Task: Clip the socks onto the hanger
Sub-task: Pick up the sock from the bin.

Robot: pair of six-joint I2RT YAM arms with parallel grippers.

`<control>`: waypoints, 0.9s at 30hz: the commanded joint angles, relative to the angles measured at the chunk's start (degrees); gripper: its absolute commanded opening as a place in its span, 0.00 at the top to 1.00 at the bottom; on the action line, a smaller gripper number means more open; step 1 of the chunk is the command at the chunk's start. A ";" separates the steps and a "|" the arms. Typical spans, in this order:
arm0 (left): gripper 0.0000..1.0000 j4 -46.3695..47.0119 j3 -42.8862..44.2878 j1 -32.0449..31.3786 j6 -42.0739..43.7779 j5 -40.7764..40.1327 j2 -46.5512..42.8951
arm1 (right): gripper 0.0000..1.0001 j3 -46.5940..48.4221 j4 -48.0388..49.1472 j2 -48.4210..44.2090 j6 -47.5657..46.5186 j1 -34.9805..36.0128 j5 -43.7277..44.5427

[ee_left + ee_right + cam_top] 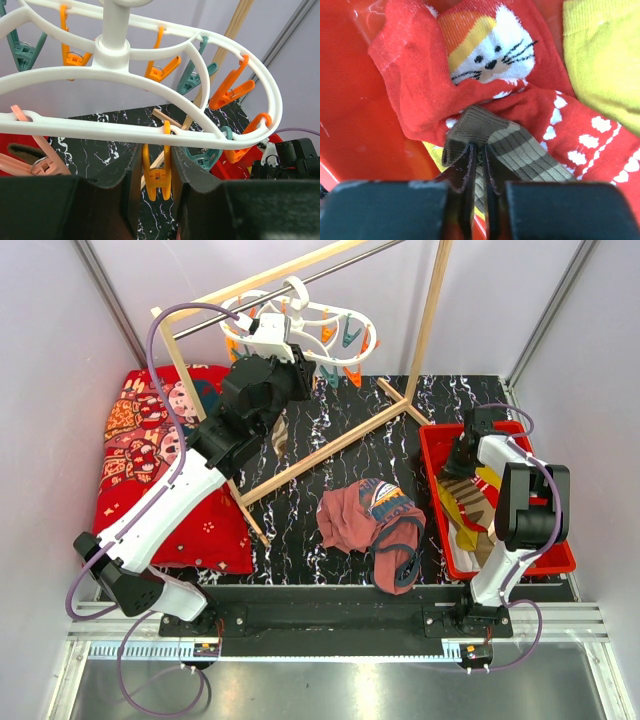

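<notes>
The white oval hanger (322,326) hangs from the rail at the back, its ring (150,132) carrying orange and teal pegs. My left gripper (156,155) is up under the ring, its jaws pressed against both handles of one orange peg (157,175). In the red tray (350,100) lie a red cat-face sock (485,55), a yellow sock (605,55) and a brown-and-tan striped sock (520,147). My right gripper (478,150) reaches down into the tray (440,440) and is shut on a fold of the striped sock.
A wooden-pole rack (330,445) stands across the black marble table, one pole lying diagonally. A red cartoon-print cushion (150,450) fills the left side. A rust-maroon garment (370,515) lies in the middle front. Grey walls close in on both sides.
</notes>
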 commanded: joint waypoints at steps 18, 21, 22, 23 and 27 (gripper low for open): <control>1.00 1.11 1.14 -0.07 0.25 -1.23 -2.54 | 1.00 -1.41 -5.01 -23.87 4.19 -0.05 -2.23; 1.00 0.94 1.49 -0.07 -0.10 -0.88 -2.54 | 1.00 -1.33 -4.84 -28.88 3.49 -0.05 -5.39; 1.00 0.93 1.50 -0.07 -0.27 -0.79 -2.54 | 1.00 -1.15 -4.05 -30.12 3.05 -0.05 -8.27; 1.00 1.02 1.58 -0.07 -0.36 -0.45 -2.54 | 1.00 -0.97 -3.70 -31.35 3.05 -0.05 -9.69; 1.00 0.94 1.67 -0.07 -1.42 0.44 -2.54 | 1.00 -0.36 1.39 -38.03 5.24 0.73 -18.22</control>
